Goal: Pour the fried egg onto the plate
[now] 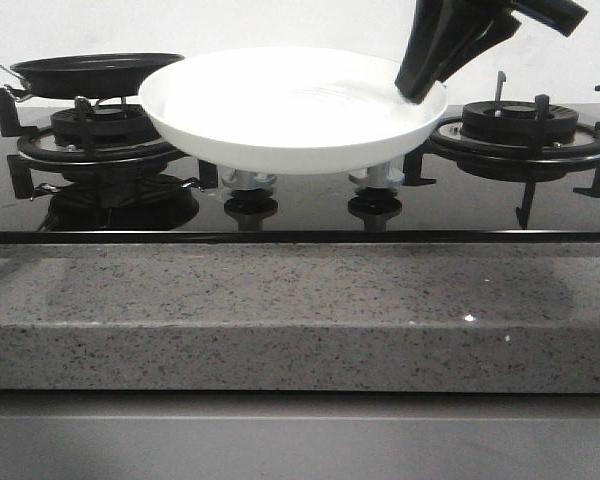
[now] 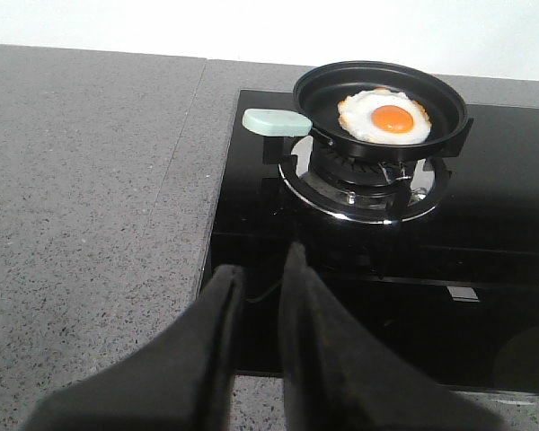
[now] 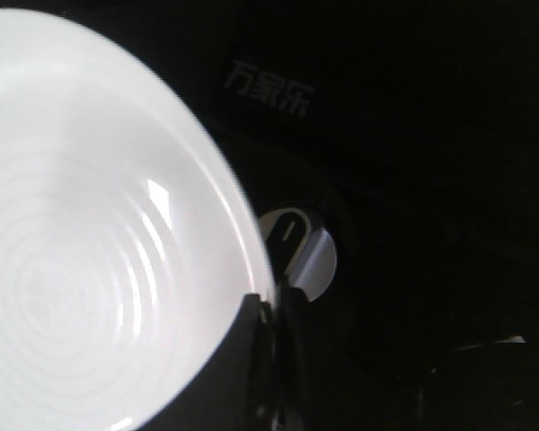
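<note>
A fried egg [image 2: 384, 117], judged soft, floppy and slippery, lies in a black frying pan [image 2: 445, 108] on the stove's left burner; the pan is best taken by its pale green handle [image 2: 274, 121]. A glossy, breakable white plate [image 1: 280, 110] is held raised above the hob, pinched at its rim by the right gripper [image 1: 418, 92]; the left gripper [image 2: 262, 278] hangs empty, fingers slightly parted.

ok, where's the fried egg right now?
The fried egg lies in the black frying pan on the left burner of the stove, seen in the left wrist view. The plate, gripped by the right gripper, is empty.
</note>
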`<state>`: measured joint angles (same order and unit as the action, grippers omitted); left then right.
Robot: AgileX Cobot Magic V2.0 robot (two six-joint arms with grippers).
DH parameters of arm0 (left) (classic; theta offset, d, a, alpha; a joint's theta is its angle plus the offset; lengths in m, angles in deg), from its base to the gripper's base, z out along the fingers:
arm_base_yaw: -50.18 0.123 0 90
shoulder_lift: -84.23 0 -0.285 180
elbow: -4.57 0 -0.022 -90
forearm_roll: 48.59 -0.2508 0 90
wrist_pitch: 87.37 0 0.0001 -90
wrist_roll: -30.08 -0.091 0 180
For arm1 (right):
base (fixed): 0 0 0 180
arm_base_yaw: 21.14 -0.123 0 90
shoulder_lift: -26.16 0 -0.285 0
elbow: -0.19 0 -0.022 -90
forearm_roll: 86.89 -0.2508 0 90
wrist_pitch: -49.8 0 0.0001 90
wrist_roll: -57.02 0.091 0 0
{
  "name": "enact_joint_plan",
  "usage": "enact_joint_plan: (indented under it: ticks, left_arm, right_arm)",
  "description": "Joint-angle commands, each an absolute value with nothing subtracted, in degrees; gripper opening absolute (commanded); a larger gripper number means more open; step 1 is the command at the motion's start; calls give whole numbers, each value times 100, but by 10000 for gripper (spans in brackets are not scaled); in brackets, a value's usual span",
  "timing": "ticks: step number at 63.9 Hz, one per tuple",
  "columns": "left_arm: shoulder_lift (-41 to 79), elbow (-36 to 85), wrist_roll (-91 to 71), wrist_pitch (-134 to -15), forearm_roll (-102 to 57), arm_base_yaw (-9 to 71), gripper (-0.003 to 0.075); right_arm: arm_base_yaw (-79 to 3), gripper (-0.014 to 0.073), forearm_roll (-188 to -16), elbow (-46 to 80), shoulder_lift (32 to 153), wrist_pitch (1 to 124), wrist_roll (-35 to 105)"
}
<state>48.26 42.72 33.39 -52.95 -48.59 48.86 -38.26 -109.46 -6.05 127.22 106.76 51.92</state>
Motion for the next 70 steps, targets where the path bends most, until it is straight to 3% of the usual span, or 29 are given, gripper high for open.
enact_joint_plan:
  ticks: [1, 35, 39, 47, 52, 70]
  left_arm:
    - [4762, 4117, 3369, -5720, -4810, 4863, 113]
    - [4711, 4117, 3369, -5810, -4696, 4863, 124]
    - [4600, 4117, 3369, -5810, -4653, 4863, 199]
    - [4290, 4013, 3369, -5810, -4497, 4863, 469]
    - [4013, 3808, 3369, -5715, -4441, 4863, 573]
    - [2566, 2707, 3369, -5222, -4337, 4936, 564]
  right_arm:
    - [-3818, -59, -11060, -744, 12481, 10454, 5135]
    - [-3818, -59, -11060, -744, 12481, 10454, 5135]
    - [-3818, -59, -11060, -744, 12481, 10454, 5135]
    - [-3818, -59, -11060, -744, 12481, 10454, 5135]
    - [-3818, -59, -11060, -744, 12481, 10454, 5135]
    - [-3818, -59, -11060, -744, 12481, 10454, 5135]
